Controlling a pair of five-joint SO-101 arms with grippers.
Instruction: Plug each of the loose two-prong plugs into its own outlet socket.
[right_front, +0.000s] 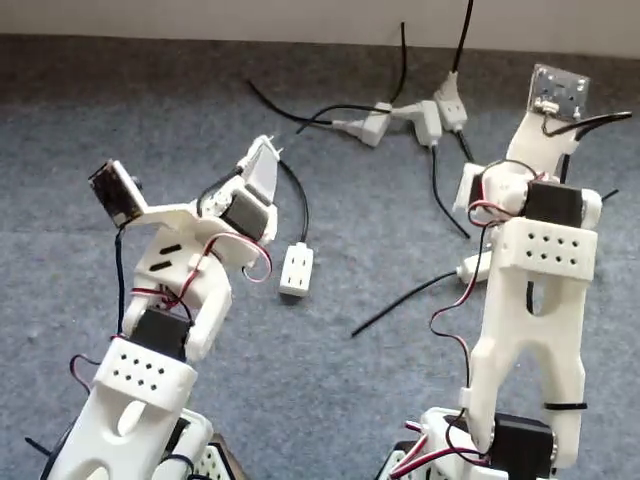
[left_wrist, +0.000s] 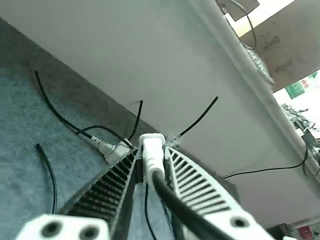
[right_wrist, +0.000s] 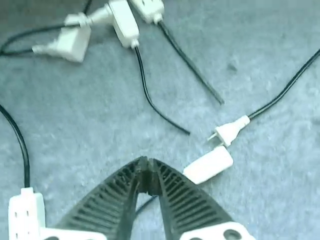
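Note:
My left gripper (right_front: 264, 162) is raised off the carpet and shut on a white plug (left_wrist: 151, 156) whose thick black cord runs back along the fingers. A white outlet socket block (right_front: 296, 270) lies on the carpet, also seen as the block (right_wrist: 25, 215) in the right wrist view. My right gripper (right_wrist: 145, 167) is shut, fingertips touching, low over the carpet. Just beyond it lie a loose two-prong plug (right_wrist: 229, 131) and a white socket end (right_wrist: 207, 165), close together but apart. The same socket end (right_front: 478, 266) peeks out beside the right arm.
A cluster of joined white plugs and sockets (right_front: 405, 118) with black cords lies at the back near the wall, also visible as the cluster (right_wrist: 115, 22). Loose black cord ends (right_front: 400, 300) trail across the grey carpet between the arms.

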